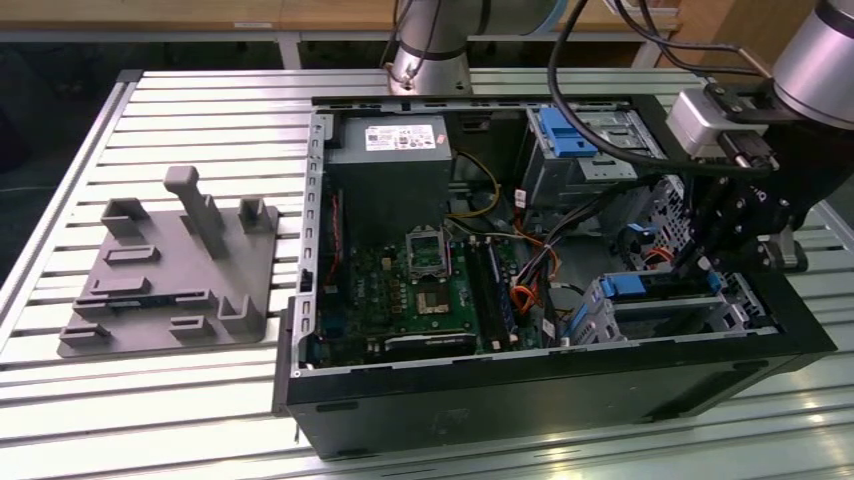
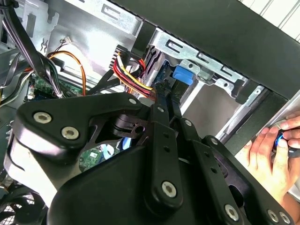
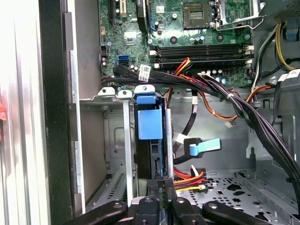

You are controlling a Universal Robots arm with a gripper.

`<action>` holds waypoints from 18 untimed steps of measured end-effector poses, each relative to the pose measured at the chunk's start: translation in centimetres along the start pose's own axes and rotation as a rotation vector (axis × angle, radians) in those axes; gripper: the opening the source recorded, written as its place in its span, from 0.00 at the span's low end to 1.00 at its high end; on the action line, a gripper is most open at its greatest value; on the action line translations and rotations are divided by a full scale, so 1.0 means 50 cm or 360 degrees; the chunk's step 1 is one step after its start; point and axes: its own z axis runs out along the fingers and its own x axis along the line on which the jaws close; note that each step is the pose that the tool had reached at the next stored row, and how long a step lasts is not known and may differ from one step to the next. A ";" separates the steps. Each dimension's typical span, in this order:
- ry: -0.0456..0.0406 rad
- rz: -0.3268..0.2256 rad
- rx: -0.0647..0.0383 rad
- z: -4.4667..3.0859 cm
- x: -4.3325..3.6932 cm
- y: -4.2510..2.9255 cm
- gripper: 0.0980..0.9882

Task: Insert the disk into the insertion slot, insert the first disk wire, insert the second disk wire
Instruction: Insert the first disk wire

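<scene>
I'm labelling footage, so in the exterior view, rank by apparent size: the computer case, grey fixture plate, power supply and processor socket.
1. computer case
2. grey fixture plate
3. power supply
4. processor socket
No close calls.

Robot lab; slotted aluminium bench (image 1: 200, 100); opened computer case (image 1: 534, 385).

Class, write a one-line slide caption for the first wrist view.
The black gripper close to the blue-framed hard disk, seated in its silver sheet-metal cage.
</scene>
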 end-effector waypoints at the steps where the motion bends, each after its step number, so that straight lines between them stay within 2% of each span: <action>1: 0.0000 0.0000 0.0000 0.000 0.000 0.000 0.07; 18: 0.0000 -0.0001 0.0000 0.009 0.004 0.000 0.09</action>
